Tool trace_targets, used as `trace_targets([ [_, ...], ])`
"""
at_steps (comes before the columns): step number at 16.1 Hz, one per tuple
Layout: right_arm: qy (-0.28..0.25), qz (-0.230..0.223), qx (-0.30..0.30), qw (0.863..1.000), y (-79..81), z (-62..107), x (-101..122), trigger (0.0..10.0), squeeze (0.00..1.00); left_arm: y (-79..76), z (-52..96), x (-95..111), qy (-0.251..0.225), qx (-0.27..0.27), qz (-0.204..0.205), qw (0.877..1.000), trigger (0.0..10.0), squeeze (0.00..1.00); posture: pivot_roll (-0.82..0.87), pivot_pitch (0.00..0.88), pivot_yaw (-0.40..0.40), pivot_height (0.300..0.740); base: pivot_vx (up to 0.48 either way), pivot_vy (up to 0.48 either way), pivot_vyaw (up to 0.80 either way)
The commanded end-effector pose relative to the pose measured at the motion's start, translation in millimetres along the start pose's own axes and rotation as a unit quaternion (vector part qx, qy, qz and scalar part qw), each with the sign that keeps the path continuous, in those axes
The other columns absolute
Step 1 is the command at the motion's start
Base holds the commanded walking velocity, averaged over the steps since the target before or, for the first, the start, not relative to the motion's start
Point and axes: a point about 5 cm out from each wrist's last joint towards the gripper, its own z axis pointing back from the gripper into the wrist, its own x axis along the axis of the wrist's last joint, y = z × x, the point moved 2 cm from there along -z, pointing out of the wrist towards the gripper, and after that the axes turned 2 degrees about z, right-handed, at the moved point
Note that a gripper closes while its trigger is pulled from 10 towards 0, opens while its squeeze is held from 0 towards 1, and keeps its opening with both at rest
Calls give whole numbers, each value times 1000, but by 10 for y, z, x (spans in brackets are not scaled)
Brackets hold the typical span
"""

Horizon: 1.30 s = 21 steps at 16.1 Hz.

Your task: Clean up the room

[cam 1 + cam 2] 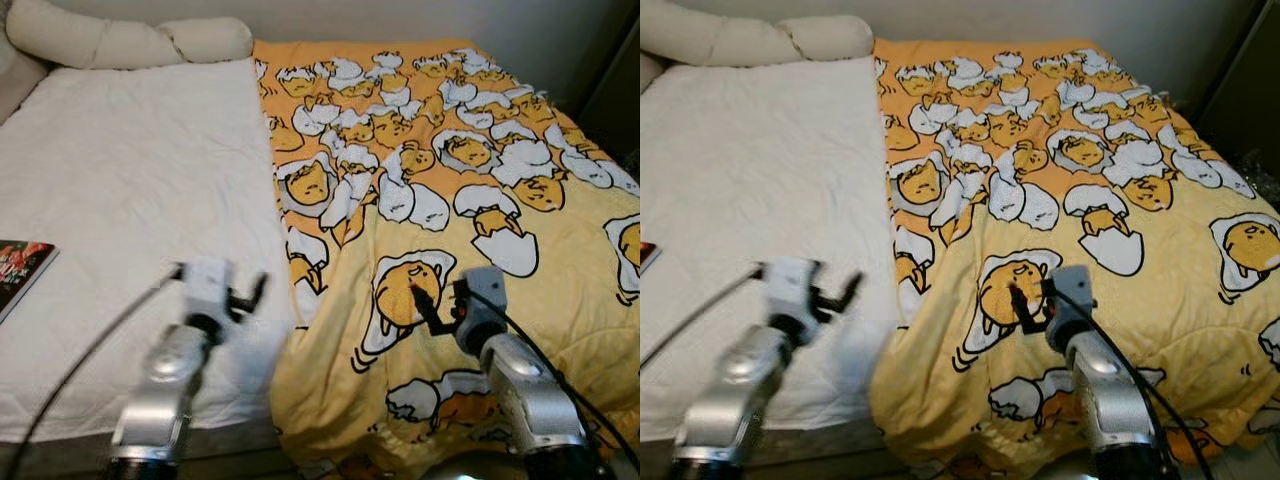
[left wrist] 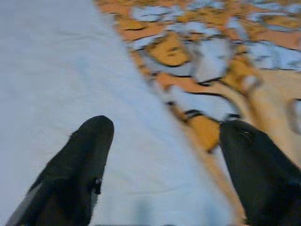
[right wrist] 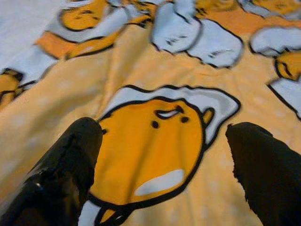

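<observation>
- Bed with a white quilted mattress cover point(image 1: 130, 200); cream pillows point(image 1: 120, 40) lie at its head.
- Yellow-orange egg-cartoon print blanket point(image 1: 470, 200) covers the bed's right half, its edge running lengthwise.
- Left gripper point(image 1: 245, 295), fingers spread and holding nothing, hovers just beside that edge.
- Right gripper point(image 1: 425, 305), likewise spread and empty-handed, hangs over the blanket.

I can read no text anywhere. The book point(image 1: 22, 268) at my left on the white sheet point(image 1: 130, 200) has red marks on its dark cover, too blurred to make out. The yellow blanket point(image 1: 450, 200) bears only cartoon egg figures.
</observation>
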Motion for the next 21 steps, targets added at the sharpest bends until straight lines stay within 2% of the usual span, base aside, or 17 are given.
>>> trace_targets([
  [1,-16,-17,-21,1000,-29,-38,57,10000,0,72,-22,15,-5,24,4,1000,10000,973,-21,0,-21,740,0,-480,0],
  [4,-38,-9,-5,999,67,-119,161,10000,0,160,-42,91,-18,46,-4,999,10000,973,19,0,-46,740,0,-480,0],
  [6,-41,-5,-8,999,85,-170,198,10000,0,173,-37,92,-19,49,-14,999,10000,976,32,0,-53,740,0,-480,0],
  [8,-65,2,5,998,183,-250,326,10000,0,229,-39,64,-13,57,-26,998,10000,976,23,0,-43,740,0,-480,0],
  [10,-84,20,39,995,390,-286,408,10000,0,277,-96,149,-21,61,-28,998,10000,976,26,0,-52,740,0,-480,0],
  [11,-80,22,45,996,461,-304,371,10000,0,280,-116,157,-19,56,-43,997,10000,973,24,0,-50,740,0,-480,0],
  [13,-72,-10,23,997,432,-349,331,10000,0,278,-151,179,-22,55,-49,997,10000,976,4,0,-26,740,0,-480,0],
  [14,-79,3,29,996,426,-360,363,10000,0,239,-170,153,-19,50,-48,997,10000,973,0,0,-19,740,0,-390,0],
  [16,-87,1,23,996,384,-380,425,10000,0,166,-197,120,-13,38,-53,998,10000,976,6,0,-32,740,0,-360,0],
  [17,-86,-14,15,996,377,-395,435,10000,0,154,-219,140,-17,37,-53,998,10000,976,5,0,-42,740,0,-349,0],
  [21,-80,-14,19,997,442,-403,377,10000,0,174,-226,125,-16,39,-57,997,10000,973,-6,0,-36,740,0,-350,0],
])
